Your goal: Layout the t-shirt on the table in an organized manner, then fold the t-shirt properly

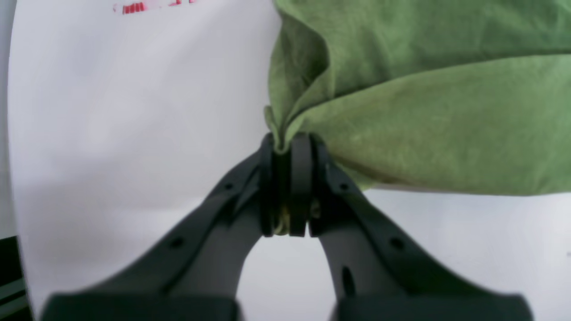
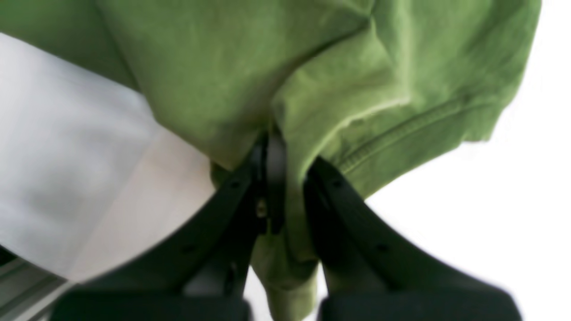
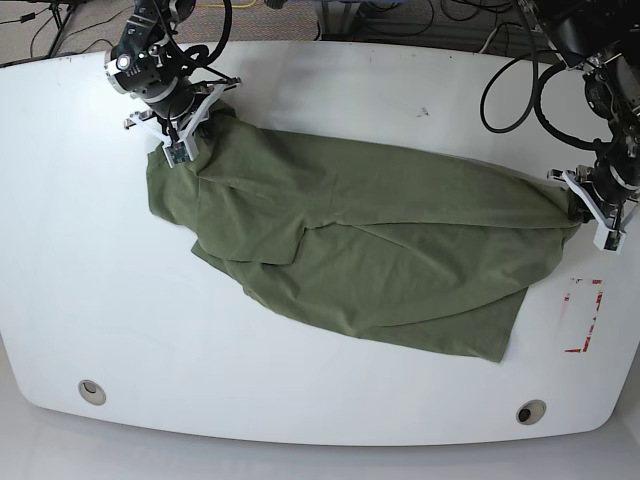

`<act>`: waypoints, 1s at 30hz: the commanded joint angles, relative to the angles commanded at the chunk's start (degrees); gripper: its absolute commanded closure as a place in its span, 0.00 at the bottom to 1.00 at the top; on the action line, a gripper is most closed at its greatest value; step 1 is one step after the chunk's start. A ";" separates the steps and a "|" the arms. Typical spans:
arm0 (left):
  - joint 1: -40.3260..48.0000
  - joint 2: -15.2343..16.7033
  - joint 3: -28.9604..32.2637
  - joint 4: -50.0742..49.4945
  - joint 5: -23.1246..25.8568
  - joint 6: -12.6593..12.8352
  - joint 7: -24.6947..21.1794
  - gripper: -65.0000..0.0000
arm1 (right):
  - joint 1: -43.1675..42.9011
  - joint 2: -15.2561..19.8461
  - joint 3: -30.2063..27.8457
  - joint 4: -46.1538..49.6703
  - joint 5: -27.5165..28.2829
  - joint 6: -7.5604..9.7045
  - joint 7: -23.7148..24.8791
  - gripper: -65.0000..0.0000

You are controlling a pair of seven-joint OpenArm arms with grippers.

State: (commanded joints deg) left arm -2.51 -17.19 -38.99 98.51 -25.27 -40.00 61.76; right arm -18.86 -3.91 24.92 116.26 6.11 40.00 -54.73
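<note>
Black fingers [image 1: 301, 178] of the left gripper [image 1: 285, 147] are clamped on a bunched edge of the t-shirt [image 3: 380, 250]; the right gripper [image 2: 285, 151] likewise pinches a fold by a sleeve hem. One shirt lies stretched across the table [image 3: 300, 90], two grippers at opposite ends. Best practice: pull apart evenly, low, keeping tension to flatten wrinkles.

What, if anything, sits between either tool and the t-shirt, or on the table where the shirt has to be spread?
Nothing visible. The left tool and the right tool are each shut directly on the t-shirt. The table around it carries only a red tape rectangle and two flush grommets, all clear of the cloth.
</note>
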 joint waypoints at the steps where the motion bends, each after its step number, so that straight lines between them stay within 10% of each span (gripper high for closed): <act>1: -0.53 0.00 -0.35 0.00 -0.70 0.00 0.00 1.00 | 0.53 0.44 0.00 0.00 0.00 0.00 0.00 1.00; 30: -34.02 0.44 5.54 -0.88 -1.76 0.00 4.57 1.00 | 39.74 19.25 -6.51 -0.26 0.44 0.00 -4.75 1.00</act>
State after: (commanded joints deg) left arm -36.53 -16.75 -33.45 97.63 -27.03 -40.00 66.33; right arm 20.88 15.34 18.42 116.00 6.55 40.00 -59.47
